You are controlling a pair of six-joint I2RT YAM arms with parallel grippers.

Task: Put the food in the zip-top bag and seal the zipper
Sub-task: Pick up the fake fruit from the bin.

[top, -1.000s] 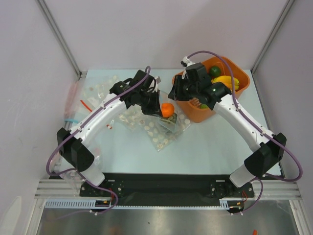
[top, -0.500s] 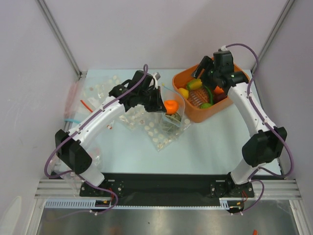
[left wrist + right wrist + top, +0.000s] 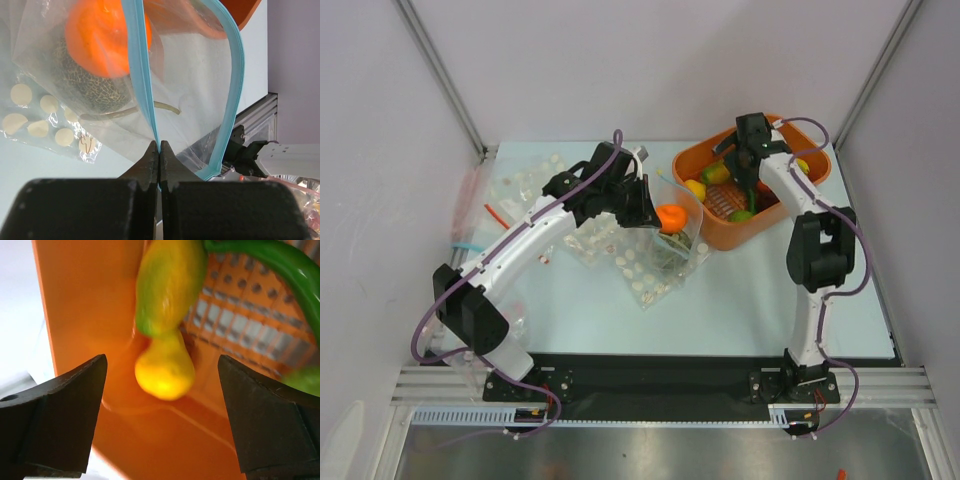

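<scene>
We are partway. On the table [image 3: 750, 300], the basket [image 3: 735, 238] at the far right corner holds a mango [image 3: 167, 285], a lemon [image 3: 165, 372] and other fruit, our right jaws spread wide and empty over them. Just beside it, our left jaws pinch the zipper [image 3: 139, 65] of the bag [image 3: 195, 75], whose mouth gapes. An orange [image 3: 100, 35] and a netted ball [image 3: 95, 95] lie inside. Sealing is not yet done. The basket's remaining fruit is blurred or cut off.
</scene>
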